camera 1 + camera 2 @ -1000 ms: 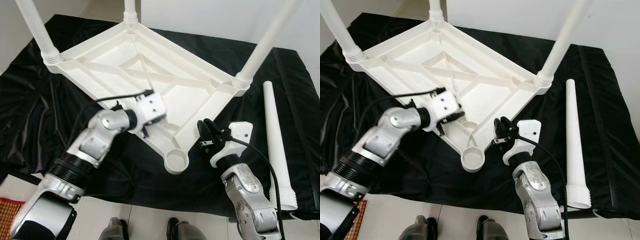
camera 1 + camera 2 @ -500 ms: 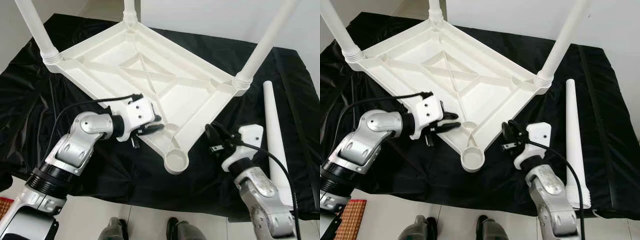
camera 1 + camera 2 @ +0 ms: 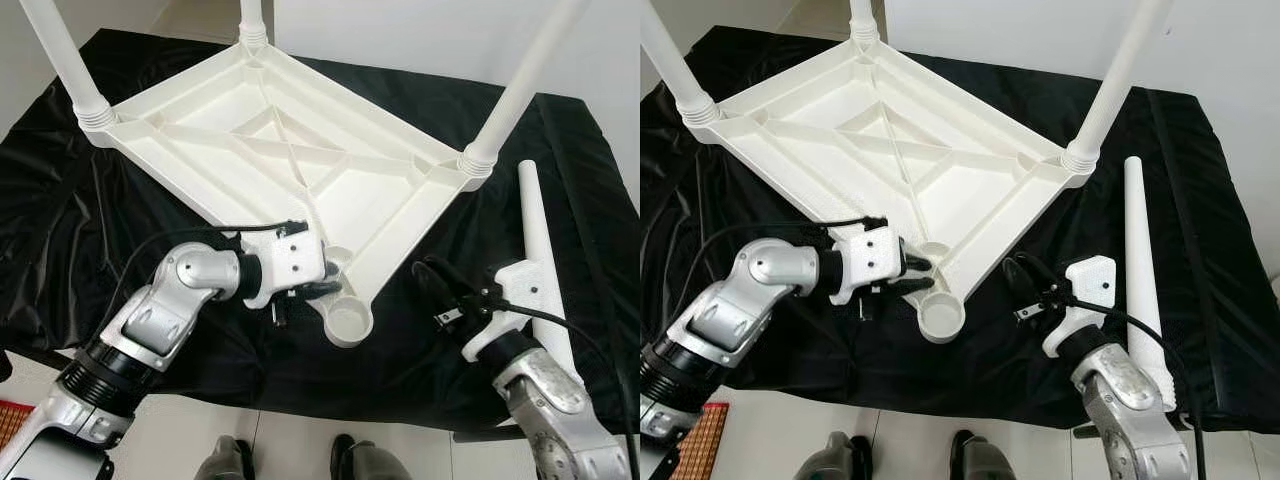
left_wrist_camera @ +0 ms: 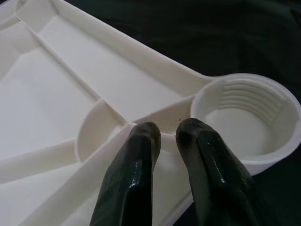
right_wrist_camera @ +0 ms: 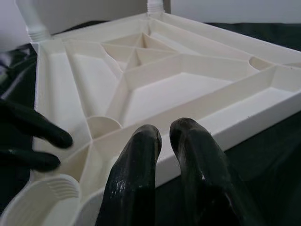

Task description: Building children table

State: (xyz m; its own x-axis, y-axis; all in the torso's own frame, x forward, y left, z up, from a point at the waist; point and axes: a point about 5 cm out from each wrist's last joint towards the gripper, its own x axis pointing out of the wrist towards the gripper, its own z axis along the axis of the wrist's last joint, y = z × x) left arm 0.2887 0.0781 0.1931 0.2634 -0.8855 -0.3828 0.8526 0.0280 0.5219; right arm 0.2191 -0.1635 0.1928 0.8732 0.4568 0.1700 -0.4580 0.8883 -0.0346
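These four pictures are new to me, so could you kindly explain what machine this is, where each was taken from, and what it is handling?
This is a humanoid robot with two silver arms. The two wide pictures come from its head cameras, looking down. The close-ups come from wrist cameras looking along each claw's black fingers.

On a black cloth lies an upside-down white plastic children's table with three legs fitted. A fourth leg lies loose on the cloth, by the right arm.

The left claw rests at the rim beside the empty corner socket. The right claw hovers near that corner, holding nothing.
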